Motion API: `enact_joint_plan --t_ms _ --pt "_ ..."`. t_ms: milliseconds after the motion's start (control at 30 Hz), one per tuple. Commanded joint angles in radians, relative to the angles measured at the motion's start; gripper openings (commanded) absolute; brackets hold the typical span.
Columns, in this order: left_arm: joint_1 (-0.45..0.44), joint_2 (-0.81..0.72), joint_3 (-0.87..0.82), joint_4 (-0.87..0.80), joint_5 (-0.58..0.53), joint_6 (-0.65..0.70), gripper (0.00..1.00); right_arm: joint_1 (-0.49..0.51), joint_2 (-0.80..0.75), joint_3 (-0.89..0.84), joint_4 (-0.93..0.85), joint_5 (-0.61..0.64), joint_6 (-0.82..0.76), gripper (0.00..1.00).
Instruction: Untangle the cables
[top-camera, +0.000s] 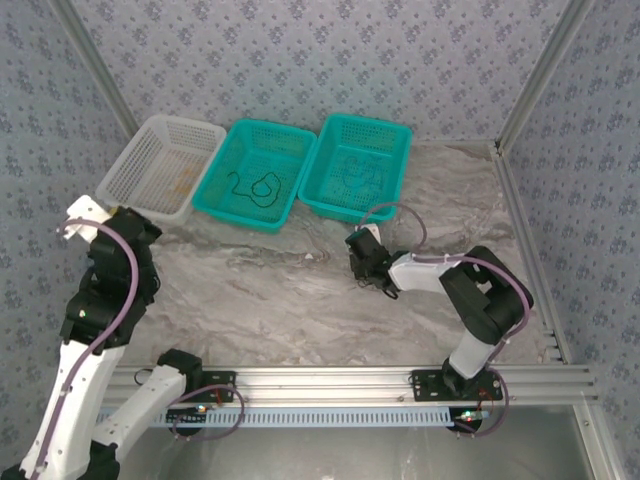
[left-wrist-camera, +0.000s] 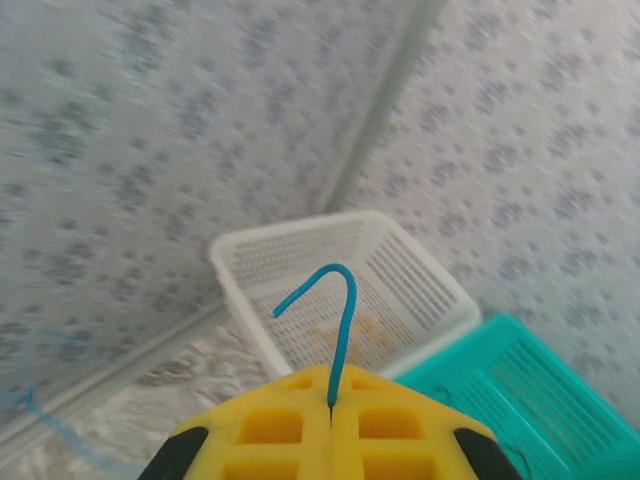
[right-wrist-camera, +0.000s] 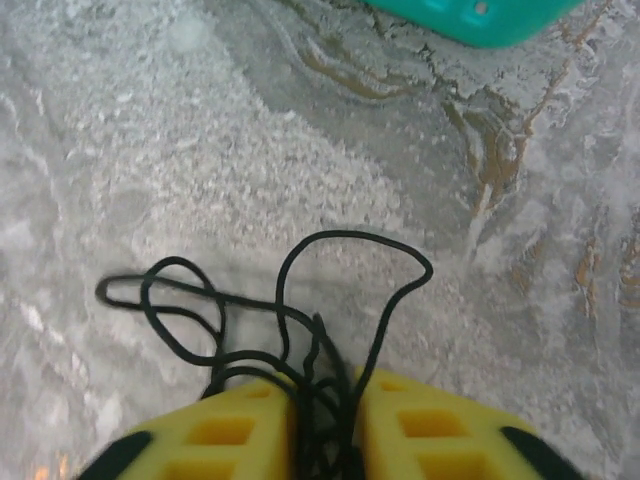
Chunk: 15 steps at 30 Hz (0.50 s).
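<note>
The left claw (left-wrist-camera: 330, 402) is pinched fully closed on a blue wire (left-wrist-camera: 345, 300), whose hooked end points toward the white basket (left-wrist-camera: 300, 245). The right claw (right-wrist-camera: 325, 405) is nearly closed, clamping a bunch of black cable (right-wrist-camera: 300, 300) whose loops lie crossed on the counter (right-wrist-camera: 200, 130). Lifting straight up could cinch those crossings into a knot (several strands share the grip). The thin blue wire might slip free.
</note>
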<state>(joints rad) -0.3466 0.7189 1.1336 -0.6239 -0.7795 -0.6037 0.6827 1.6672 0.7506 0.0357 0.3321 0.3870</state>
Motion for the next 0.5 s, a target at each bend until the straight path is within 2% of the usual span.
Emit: enact_joint_plan --t_ms 0,100,167,267,367,467 --pt "0.003 0.062 0.024 0.121 0.358 0.089 0.0 0.021 -0.098 -0.023 -0.019 -0.049 -0.034 0.38" --pt "0.0 0.144 0.078 0.166 0.6 0.099 0.0 0.023 -0.203 -0.051 -0.027 -0.06 -0.019 0.53" --pt "-0.011 0.196 0.113 0.187 0.702 0.096 0.0 0.021 -0.276 -0.067 -0.034 -0.062 -0.014 0.64" --pt "-0.047 0.253 0.154 0.22 0.759 0.099 0.0 0.015 -0.385 -0.092 -0.044 -0.038 0.005 0.77" --pt "-0.087 0.292 0.168 0.292 0.801 0.102 0.0 -0.009 -0.476 -0.107 -0.072 -0.006 0.037 1.0" --pt "-0.117 0.355 0.208 0.34 0.878 0.082 0.0 -0.046 -0.542 -0.12 -0.097 -0.008 0.063 1.0"
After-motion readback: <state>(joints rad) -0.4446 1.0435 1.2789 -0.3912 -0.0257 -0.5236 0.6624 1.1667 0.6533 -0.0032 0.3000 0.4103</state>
